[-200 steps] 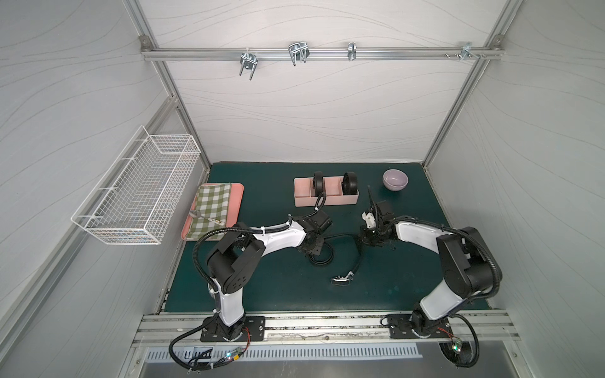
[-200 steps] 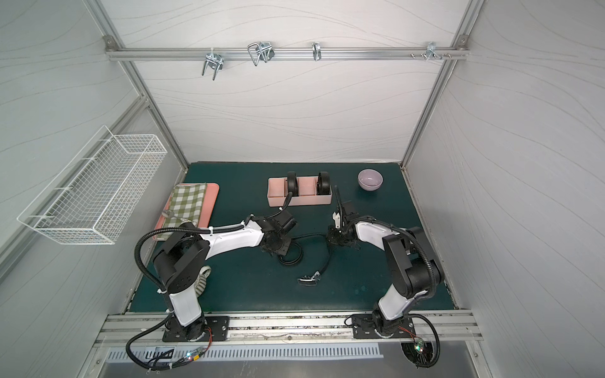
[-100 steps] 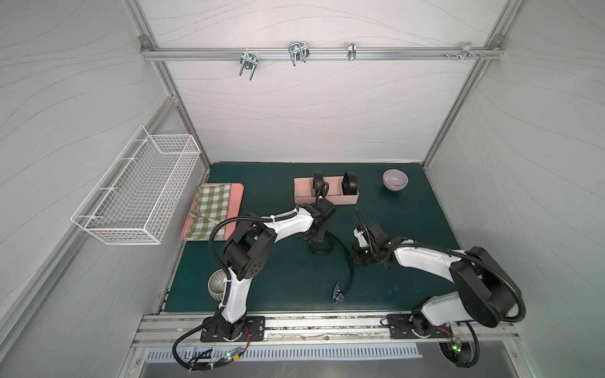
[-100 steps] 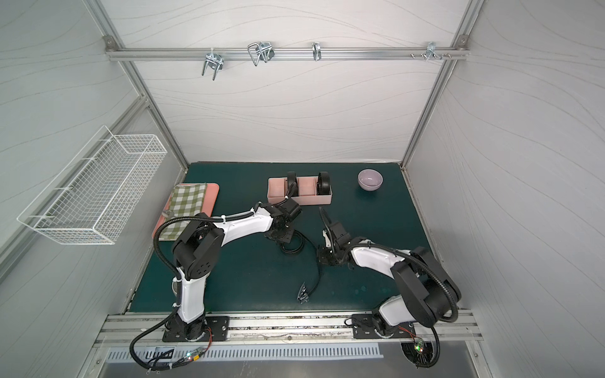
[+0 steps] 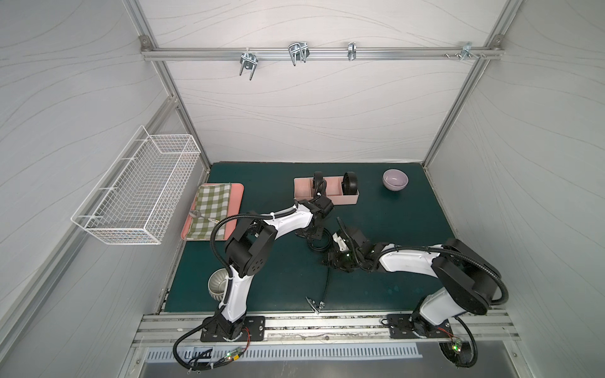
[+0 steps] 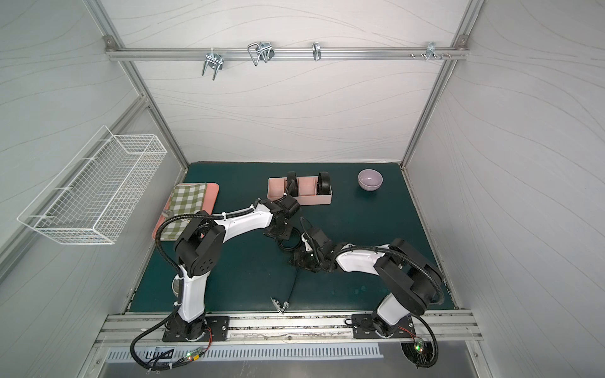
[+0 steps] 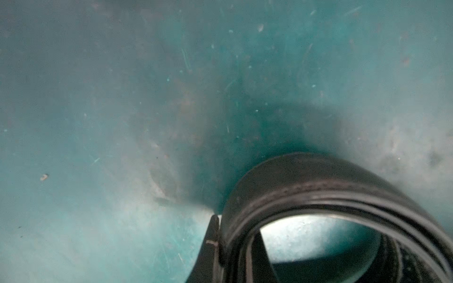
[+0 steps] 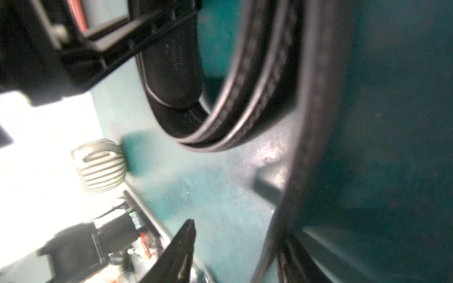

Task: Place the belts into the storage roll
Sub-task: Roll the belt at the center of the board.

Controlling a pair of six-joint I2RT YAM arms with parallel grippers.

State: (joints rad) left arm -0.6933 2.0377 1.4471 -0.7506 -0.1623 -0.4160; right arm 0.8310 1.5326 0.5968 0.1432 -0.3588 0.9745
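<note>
Two belts [image 5: 349, 185] stand coiled in the storage roll [image 5: 343, 200]. The third belt [image 7: 306, 176]?
On the mat [image 7: 98, 122], its coil pinched by the left gripper [image 7: 236, 227]; the right gripper [image 8: 239, 230] gapes beside the strap.

— What sort of place was it?
— A robot lab cell, not a home. White panel walls [image 5: 311, 124] boxed in everything around the jaws, held up by an aluminium frame [image 5: 181, 111].
— What else showed it?
— Two arms [image 5: 288, 222] stood bolted to a metal rail [image 5: 327, 324] well behind the jaws, with loose wires and a lit board [image 5: 234, 352] near it. A green mat [image 5: 278, 278] lay under the jaws. High beyond them ran a bar [image 5: 393, 54] with hooks [image 5: 297, 52], and a wire basket [image 5: 137, 189] hung far to their left.
</note>
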